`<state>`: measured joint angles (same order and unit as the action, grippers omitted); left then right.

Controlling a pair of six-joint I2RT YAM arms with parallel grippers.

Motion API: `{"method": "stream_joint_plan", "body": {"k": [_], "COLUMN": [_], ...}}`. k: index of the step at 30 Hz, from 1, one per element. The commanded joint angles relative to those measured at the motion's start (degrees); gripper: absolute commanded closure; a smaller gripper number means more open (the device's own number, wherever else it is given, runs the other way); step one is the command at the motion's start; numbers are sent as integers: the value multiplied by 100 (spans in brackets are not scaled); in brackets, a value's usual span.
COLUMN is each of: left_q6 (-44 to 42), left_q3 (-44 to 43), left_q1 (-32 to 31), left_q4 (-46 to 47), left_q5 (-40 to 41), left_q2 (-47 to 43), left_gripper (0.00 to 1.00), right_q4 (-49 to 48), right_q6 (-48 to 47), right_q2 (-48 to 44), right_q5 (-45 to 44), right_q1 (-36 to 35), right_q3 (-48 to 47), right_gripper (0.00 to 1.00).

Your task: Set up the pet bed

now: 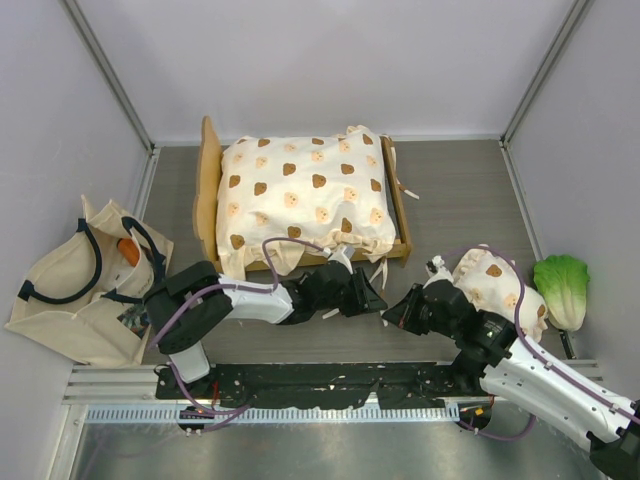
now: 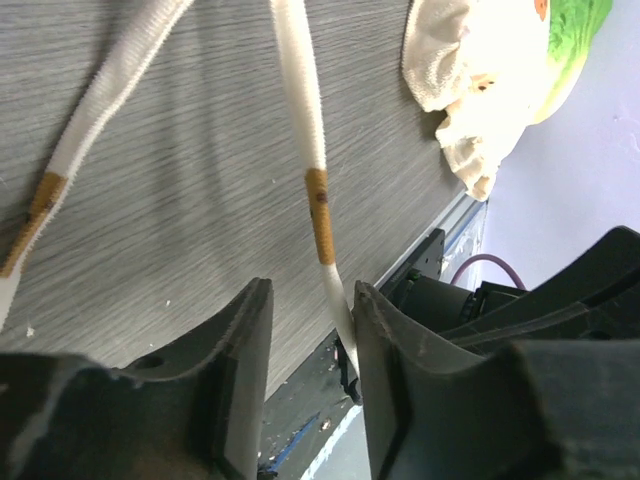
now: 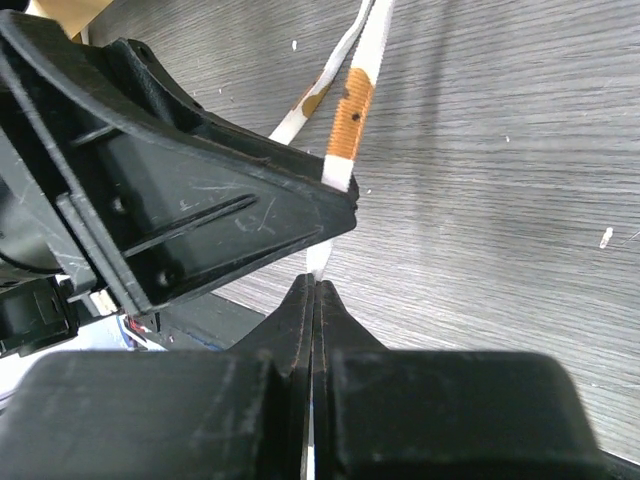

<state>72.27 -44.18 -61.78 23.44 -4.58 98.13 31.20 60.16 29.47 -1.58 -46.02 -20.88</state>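
Near edge: your arm bases sat on the mounting rail (image 1: 300,412), and the right arm was cut off at the near-right corner of the overhead view.

Your right gripper (image 3: 315,285) was clenched on the white tip of a tie (image 3: 350,120). Only a sliver showed at the seam of the fingers. The stretch just above it was hidden behind a finger of your left gripper (image 2: 310,300).

That gripper stood parted around the same tie. The tie ran close along the finger (image 2: 400,370) on the right of its wrist view; contact could not be judged. The other finger was clear of it.

From overhead the two grippers met nose to nose just near of the bed's near-right corner, and a bit of the white tie showed between them.

A second tie (image 2: 80,140) lay loose on the table (image 1: 470,200).

Your right arm covered part of a small bear-print pillow (image 1: 495,280). The lettuce toy (image 1: 562,285) sat just right of it.

At left lay the tote bag (image 1: 70,300), with an orange item (image 1: 128,250) inside, too small to identify.

Farther back, the pet bed (image 1: 208,190) stood mid-table, headboard to the left. Its cushion (image 1: 300,190) hid the frame's base, and more ties trailed off its right side.
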Motion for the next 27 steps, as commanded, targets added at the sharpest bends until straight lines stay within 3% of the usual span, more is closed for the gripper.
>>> {"method": "stream_joint_plan", "body": {"k": [1, 6, 7, 15, 19, 22, 24, 26, 27], "left_q6": [50, 129, 138, 147, 156, 138, 129, 86, 77], "left_q3": [-143, -117, -117, -222, -205, -178, -143, -99, -38], "left_q1": [43, 78, 70, 140, 149, 157, 183, 210, 227], "left_q4": [328, 459, 503, 644, 670, 679, 618, 557, 478], "left_q5": [18, -60, -61, -148, -184, -210, -184, -149, -140], "left_q2": [128, 224, 233, 356, 356, 347, 313, 277, 260], "left_gripper": [63, 72, 78, 83, 98, 100, 100, 100, 100], "right_q4": [-307, -369, -378, -360, -334, -281, -220, -19, 78], "right_q6": [40, 48, 40, -4, -31, -83, -110, -180, -198], "right_q2": [-21, 23, 41, 137, 208, 252, 243, 191, 147], "right_q5": [-61, -9, -9, -8, -44, -114, -201, -561, -762], "right_q1": [-21, -21, -21, -21, -21, -21, -30, -21, -21], "right_q3": [67, 102, 102, 111, 102, 58, -38, -178, -362], "right_gripper": [99, 99, 99, 99, 99, 99, 91, 74, 70]}}
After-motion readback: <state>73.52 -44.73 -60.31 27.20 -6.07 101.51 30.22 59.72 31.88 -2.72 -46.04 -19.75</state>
